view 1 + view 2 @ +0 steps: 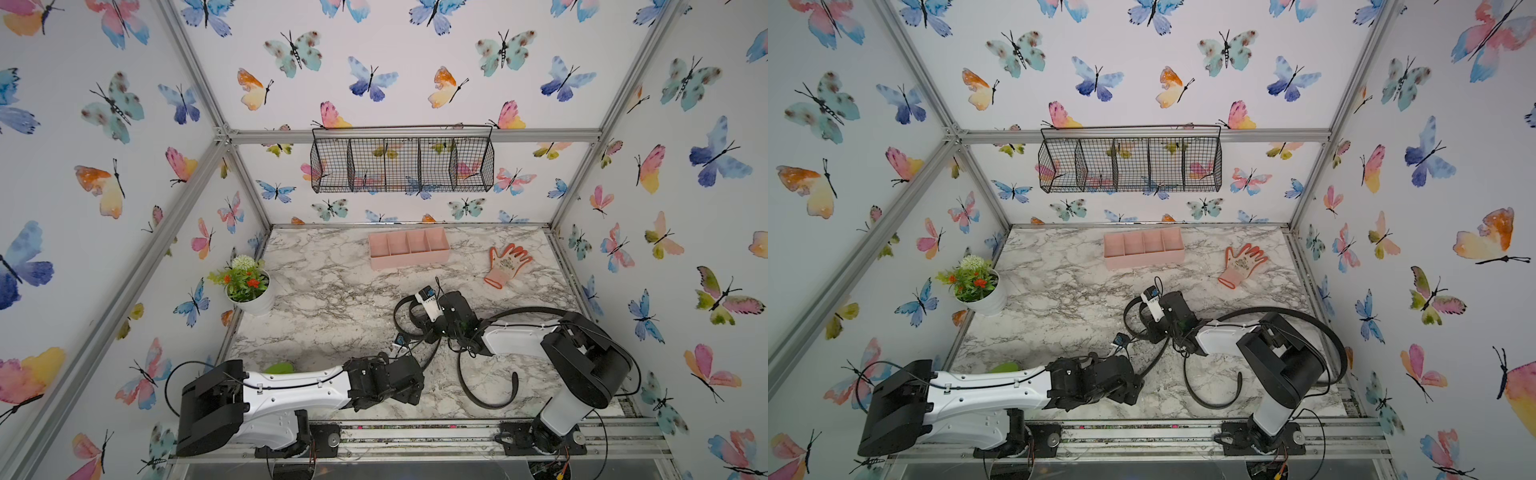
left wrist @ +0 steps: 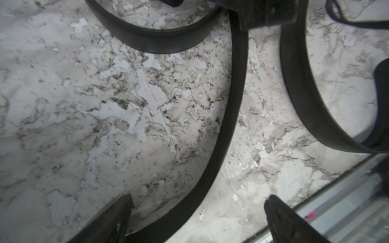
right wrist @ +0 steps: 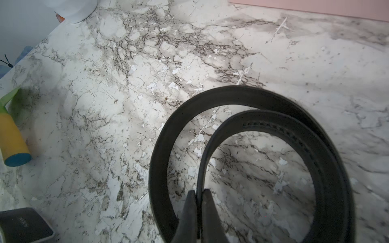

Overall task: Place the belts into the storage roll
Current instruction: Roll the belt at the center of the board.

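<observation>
The storage roll, a pale pink tray with four compartments, stands at the back of the marble table. My right gripper is shut on a black belt that loops twice just ahead of the fingertips; the same loops show in a top view. A strap of a belt runs between the fingers of my open left gripper, touching neither. A second belt lies in a C shape near the front edge.
A white pot of flowers stands at the left edge and an orange glove lies at the back right. A black wire basket hangs on the back wall. A green object lies beside the left arm. The front rail is close.
</observation>
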Controlling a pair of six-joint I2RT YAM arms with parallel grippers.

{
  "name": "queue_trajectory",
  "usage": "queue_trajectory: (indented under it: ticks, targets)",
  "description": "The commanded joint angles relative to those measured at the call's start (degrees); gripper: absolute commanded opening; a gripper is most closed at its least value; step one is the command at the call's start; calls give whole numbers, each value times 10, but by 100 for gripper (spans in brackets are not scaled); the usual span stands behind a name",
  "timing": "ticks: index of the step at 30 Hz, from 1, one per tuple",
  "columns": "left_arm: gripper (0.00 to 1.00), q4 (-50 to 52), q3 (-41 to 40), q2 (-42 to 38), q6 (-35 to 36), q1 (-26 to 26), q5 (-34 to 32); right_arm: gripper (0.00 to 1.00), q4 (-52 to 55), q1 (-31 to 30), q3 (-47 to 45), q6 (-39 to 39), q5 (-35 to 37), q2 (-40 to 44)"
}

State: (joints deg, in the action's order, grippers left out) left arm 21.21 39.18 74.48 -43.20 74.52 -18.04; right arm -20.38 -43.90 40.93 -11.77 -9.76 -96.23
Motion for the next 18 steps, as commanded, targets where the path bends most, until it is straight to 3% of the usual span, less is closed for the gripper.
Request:
queue_trajectory:
  ticks: [1,4,9,11,15,17,18]
  targets:
    - [90,-4,16,42,72,-1,-35,4,8,3,-9,-2,-13,-2]
    - [76,-27,17,74,110,-1,-19,3,12,3,-6,1,-11,-3]
    - [66,-48,3,81,142,-8,-4,3,20,4,0,4,-10,-5]
    - [53,-39,-1,86,146,-19,-5,3,21,4,3,5,-9,-9]
    - [44,-29,-16,83,148,-50,-4,4,34,4,11,10,-9,-21]
    - [26,-24,-27,70,144,-80,-2,3,35,4,9,12,-3,-23]
    - [25,-26,-30,64,144,-96,4,3,39,4,9,13,-1,-24]
